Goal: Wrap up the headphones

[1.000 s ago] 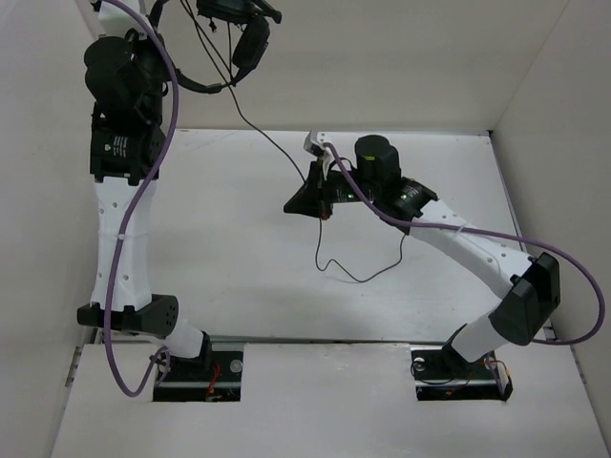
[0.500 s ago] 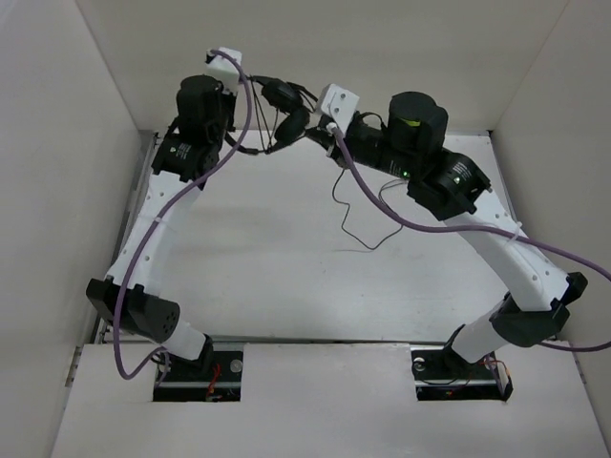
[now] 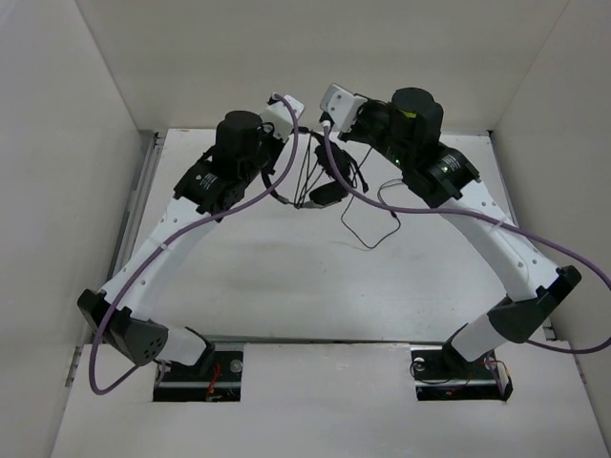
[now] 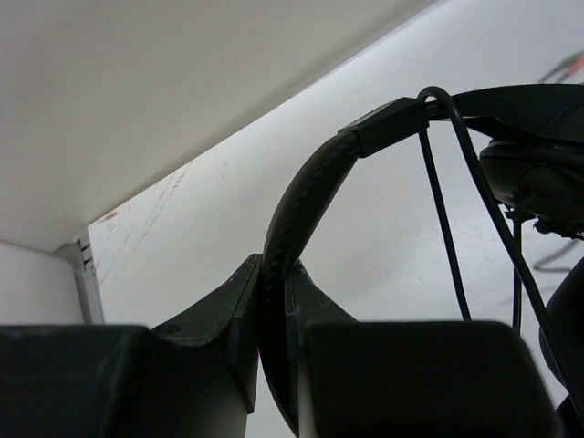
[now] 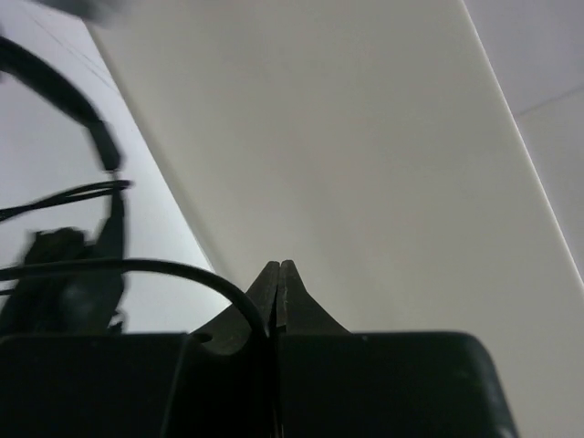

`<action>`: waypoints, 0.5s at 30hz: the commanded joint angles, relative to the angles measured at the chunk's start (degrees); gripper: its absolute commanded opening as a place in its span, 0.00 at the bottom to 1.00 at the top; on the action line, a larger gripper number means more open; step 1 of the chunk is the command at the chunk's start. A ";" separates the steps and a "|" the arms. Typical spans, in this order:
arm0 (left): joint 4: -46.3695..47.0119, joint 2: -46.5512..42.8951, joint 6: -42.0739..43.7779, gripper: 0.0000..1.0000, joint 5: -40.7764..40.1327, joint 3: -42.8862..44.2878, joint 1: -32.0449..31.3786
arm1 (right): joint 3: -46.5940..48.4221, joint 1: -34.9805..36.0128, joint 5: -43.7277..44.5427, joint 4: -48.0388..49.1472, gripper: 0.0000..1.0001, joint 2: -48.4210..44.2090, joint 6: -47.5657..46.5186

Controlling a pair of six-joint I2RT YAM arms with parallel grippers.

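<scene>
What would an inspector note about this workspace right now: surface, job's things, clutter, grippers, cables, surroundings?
Surface: plain white table.
Job's things: black headphones held between the two arms; their thin cable trails down and part of it loops on the table.
Clutter: nothing seen.
Grippers: left gripper shut on the headband; right gripper shut on the thin cable.
Cables: thick purple robot cables run along both arms.
Surroundings: plain white walls on three sides.
</scene>
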 commanded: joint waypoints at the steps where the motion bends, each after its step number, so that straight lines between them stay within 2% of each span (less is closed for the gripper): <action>1: 0.93 -5.77 0.31 0.00 6.53 1.37 -3.09 | -0.59 -3.22 0.42 9.67 0.00 -0.05 -1.26; 9: -4.16 -6.66 1.01 0.00 13.92 7.34 -6.35 | 3.35 -8.32 -6.70 8.89 0.00 3.81 4.62; 15: -6.02 -6.57 5.75 0.00 14.11 6.57 -6.71 | 5.21 -8.15 -6.10 8.18 0.00 4.43 3.67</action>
